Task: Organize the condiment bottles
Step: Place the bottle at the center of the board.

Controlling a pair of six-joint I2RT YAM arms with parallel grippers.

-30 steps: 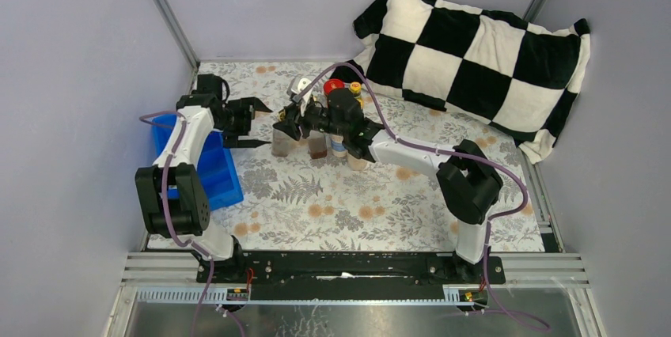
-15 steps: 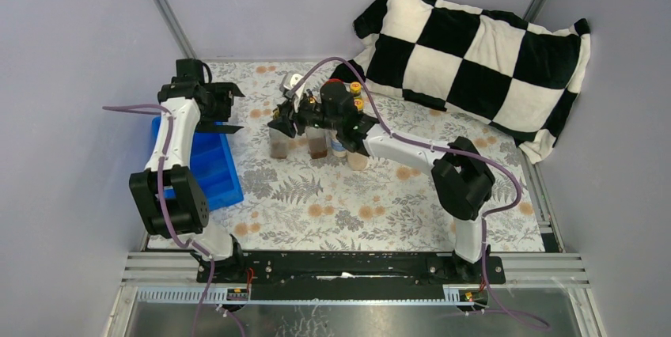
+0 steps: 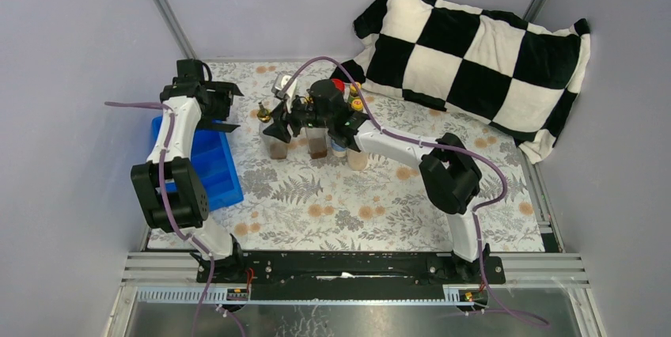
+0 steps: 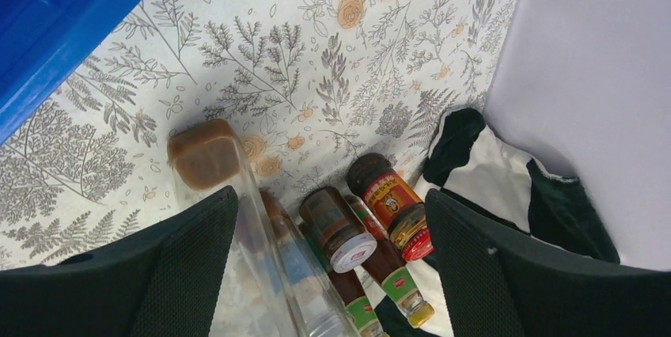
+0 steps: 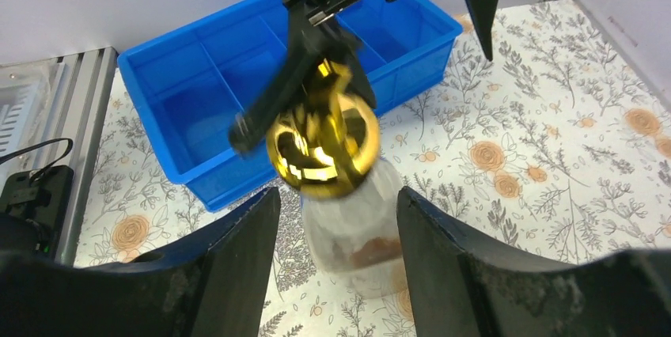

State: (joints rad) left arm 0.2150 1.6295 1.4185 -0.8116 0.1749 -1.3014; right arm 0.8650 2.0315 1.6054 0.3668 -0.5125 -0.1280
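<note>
A tall clear gold-spouted bottle (image 3: 273, 138) with brown sauce at its bottom stands upright at the left end of the bottle cluster. My right gripper (image 3: 278, 125) is open, its jaws on either side of this bottle (image 5: 356, 218) with a gap on each side. The other bottles stand to its right: a second clear bottle (image 3: 317, 142), yellow-capped dark sauce bottles (image 4: 396, 285), a red-lidded jar (image 4: 392, 198) and a white-lidded jar (image 4: 342, 230). My left gripper (image 3: 219, 107) is open and empty, left of the cluster, above the tray's far end.
A blue divided tray (image 3: 225, 183) lies at the left, also in the right wrist view (image 5: 229, 76). A black-and-white checkered pillow (image 3: 483, 52) fills the back right, close behind the bottles. The floral cloth (image 3: 348, 202) covers the table.
My left gripper has swung back and left, away from the bottles. My right gripper has shifted slightly left, and the bottle's gold spout now shows beside it.
</note>
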